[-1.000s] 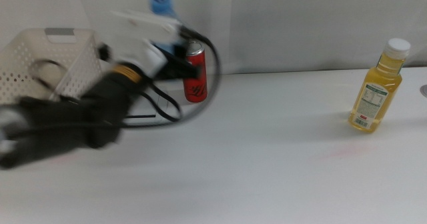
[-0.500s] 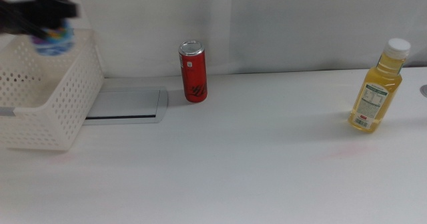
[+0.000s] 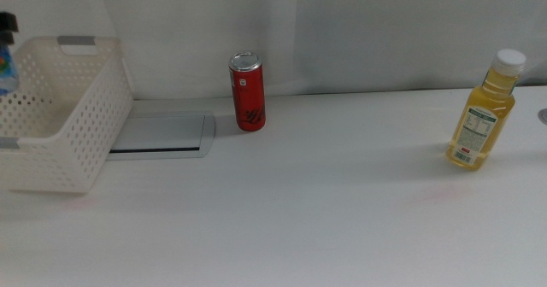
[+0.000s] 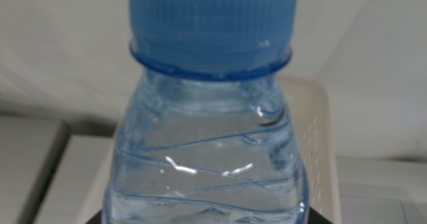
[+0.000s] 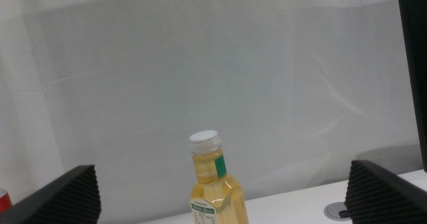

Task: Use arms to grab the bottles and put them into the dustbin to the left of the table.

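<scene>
The clear water bottle (image 4: 210, 164) with its blue cap (image 4: 212, 24) fills the left wrist view, and my left gripper (image 4: 213, 219) is shut on its body. In the middle view only a sliver of that bottle (image 3: 5, 65) shows at the far left edge, above the dustbin (image 3: 64, 137), a white perforated basket. A slim red can (image 3: 248, 91) stands upright near the back wall. At the far right stands the yellow juice bottle (image 3: 485, 112) with a white cap. My right gripper (image 5: 220, 174) is open, jaws wide apart, with the juice bottle (image 5: 215, 184) some way off between them.
A flat grey hatch (image 3: 162, 135) lies in the tabletop between the basket and the can. A small round dark fitting (image 3: 542, 114) sits at the right edge. White curtain closes the back of the table.
My left arm swung left from beside the red can, carrying the water bottle over the basket, and now is almost out of the middle view. The can and juice bottle stayed put.
</scene>
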